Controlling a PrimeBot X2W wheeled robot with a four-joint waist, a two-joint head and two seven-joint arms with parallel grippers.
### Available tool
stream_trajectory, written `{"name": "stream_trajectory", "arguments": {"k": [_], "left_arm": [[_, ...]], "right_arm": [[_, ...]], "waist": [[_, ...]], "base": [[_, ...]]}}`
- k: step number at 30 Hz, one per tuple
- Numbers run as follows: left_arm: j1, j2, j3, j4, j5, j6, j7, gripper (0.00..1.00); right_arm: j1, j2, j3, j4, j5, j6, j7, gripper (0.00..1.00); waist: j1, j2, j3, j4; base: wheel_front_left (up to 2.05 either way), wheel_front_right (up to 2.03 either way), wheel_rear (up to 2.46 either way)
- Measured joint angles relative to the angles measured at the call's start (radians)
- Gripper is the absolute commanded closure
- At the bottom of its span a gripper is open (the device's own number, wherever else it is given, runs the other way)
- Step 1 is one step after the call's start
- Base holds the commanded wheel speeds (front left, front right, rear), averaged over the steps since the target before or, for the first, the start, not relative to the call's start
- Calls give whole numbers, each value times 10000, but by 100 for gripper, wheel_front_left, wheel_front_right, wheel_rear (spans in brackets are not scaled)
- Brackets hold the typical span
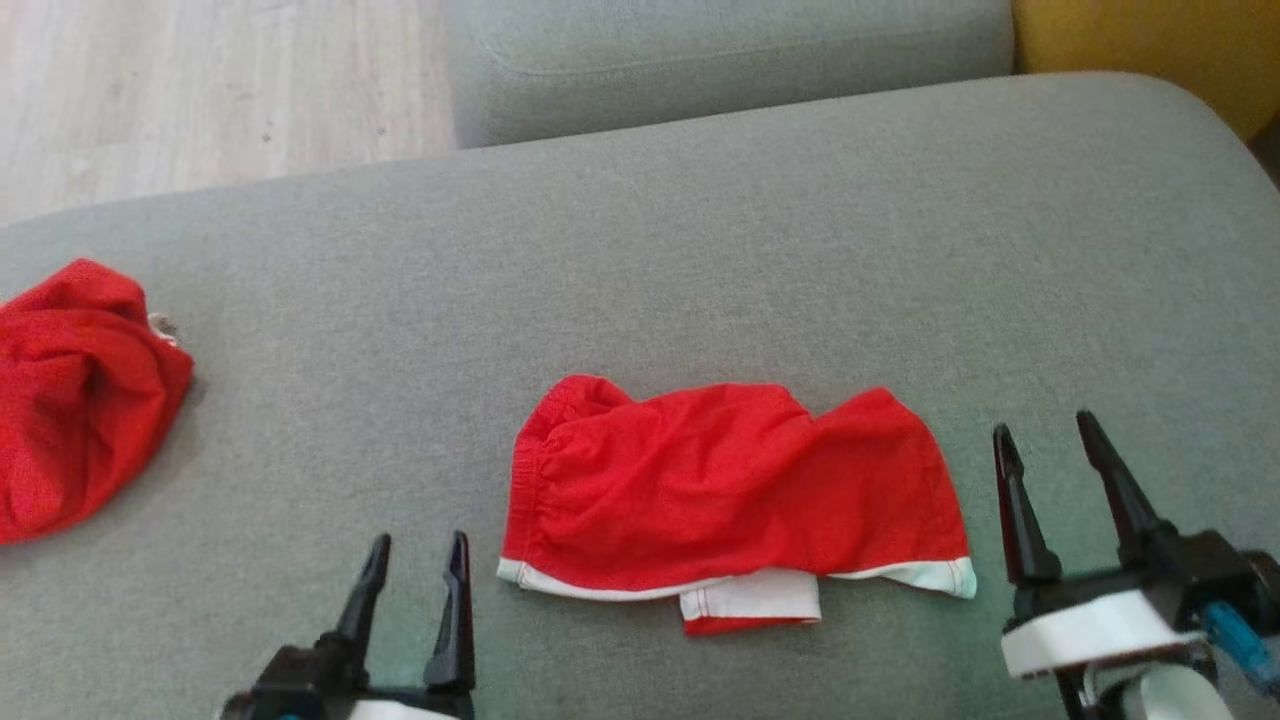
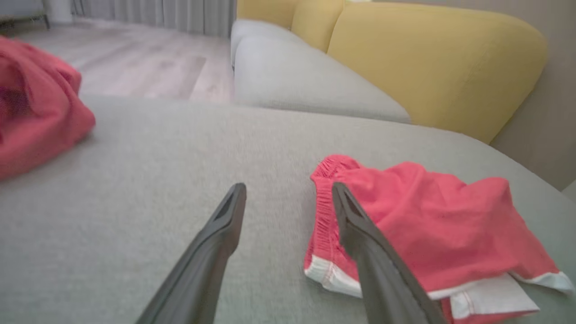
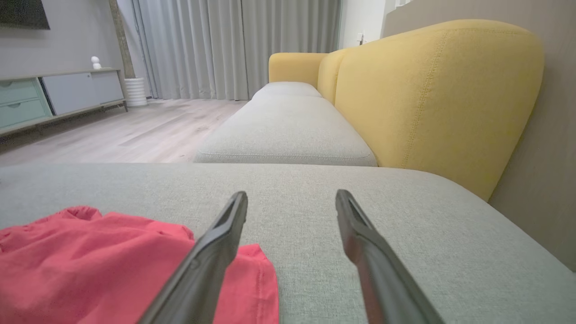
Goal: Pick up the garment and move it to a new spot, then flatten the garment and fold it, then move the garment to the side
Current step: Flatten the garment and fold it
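Red rumpled garment (image 1: 735, 490), white-hemmed, elastic-gathered, on grey woven cushion (image 1: 700, 250)

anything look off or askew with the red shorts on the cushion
Yes. The red shorts lie rumpled, not flat: a white-edged flap pokes out under the bottom hem. A second red garment sits bunched at the left of the cushion.
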Motion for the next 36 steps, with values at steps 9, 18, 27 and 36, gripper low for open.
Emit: {"name": "stream_trajectory", "arguments": {"k": [9,18,27,36], "left_arm": [[981,-884,2036,-232,2959,-506,-17,0],[1265,-1896,3473,155,4385,-1509,-29,0],[1290,-2401,4291,491,4941,-2351,-29,0],[1492,-2612,4443,431,5124,-3001,-31,0]], "right_arm": [[329,21,-8,142,-263,2,0,0],[673,268,-67,752,-410,0,0,0],[666,288,-71,851,-410,2,0,0],[629,309,-355,842,-226,0,142,0]], "waist": [[0,0,-291,241],[0,0,-430,351],[0,0,-443,336],[0,0,-505,177]], "base": [[0,0,0],[0,0,0],[0,0,0],[0,0,0]]}}
